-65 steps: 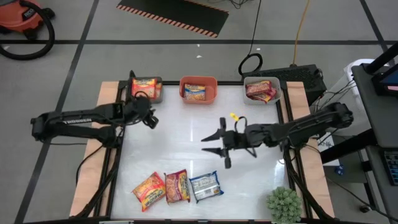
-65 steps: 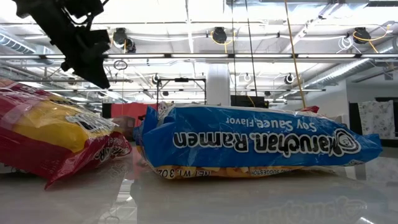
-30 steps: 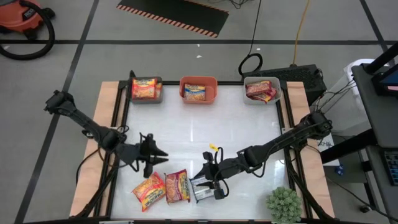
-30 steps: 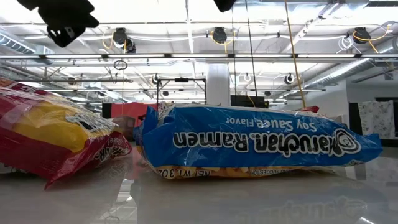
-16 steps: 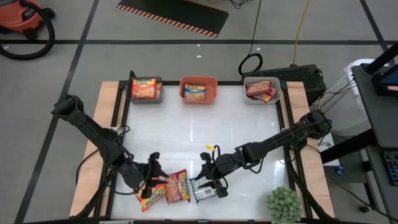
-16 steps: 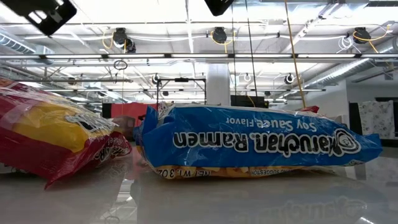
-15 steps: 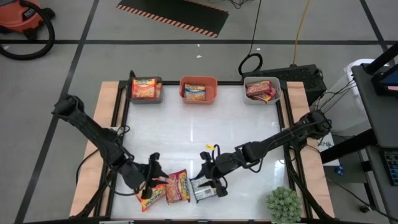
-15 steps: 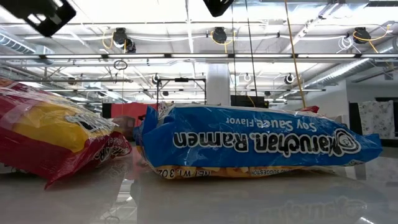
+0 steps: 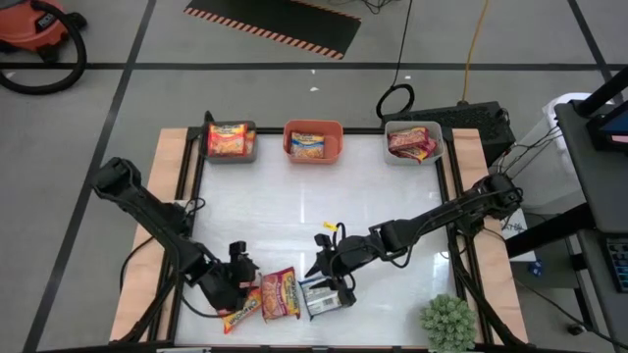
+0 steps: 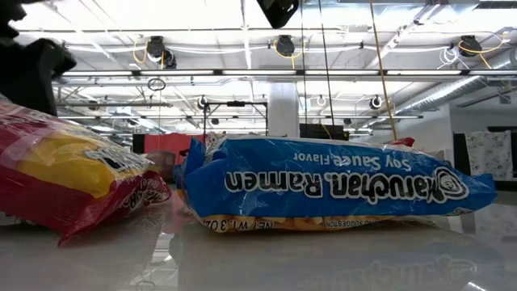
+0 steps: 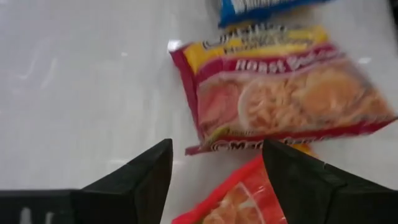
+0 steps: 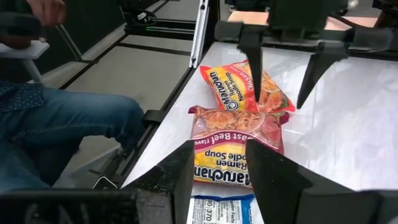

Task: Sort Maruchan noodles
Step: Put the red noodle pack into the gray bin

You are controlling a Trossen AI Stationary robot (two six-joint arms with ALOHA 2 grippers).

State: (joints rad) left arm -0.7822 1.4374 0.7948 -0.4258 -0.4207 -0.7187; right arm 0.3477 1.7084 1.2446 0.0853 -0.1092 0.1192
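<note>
The left gripper (image 9: 242, 290) hangs low over the worktop (image 9: 294, 206) at about seven o'clock of it, its fingers (image 11: 140, 180) spread apart with nothing between them; the red-orange packet (image 9: 238, 306) lies just under and at five o'clock of them, its corner showing between the tips in the left wrist view. In the right wrist view this gripper (image 12: 280, 78) shows as two dark prongs poised above that packet (image 12: 245, 84), one prong over it, the other clear of its edge.

The right gripper (image 9: 329, 284) sits at six o'clock of the worktop, directly above the blue packet (image 9: 325, 297). Its fingers (image 12: 168, 180) stand partly apart, framing the end of the blue packet (image 12: 227, 208); whether they touch it I cannot tell.

Between the two lies the red-and-yellow beef packet (image 9: 280, 292), touching the red-orange packet on its nine o'clock side and the blue one on its three o'clock side. In the low view the blue packet (image 10: 331, 186) fills the middle, with a red-and-yellow packet (image 10: 69, 178) beside it.

Along the twelve o'clock edge stand three bins: a grey bin (image 9: 253, 145) holding a red-orange packet, an orange bin (image 9: 339, 132) holding a yellow packet, and a light bin (image 9: 436, 132) holding red packets. A green spiky plant (image 9: 449, 322) stands at the five o'clock corner. A seated person's leg (image 12: 68, 124) shows beyond the worktop edge.
</note>
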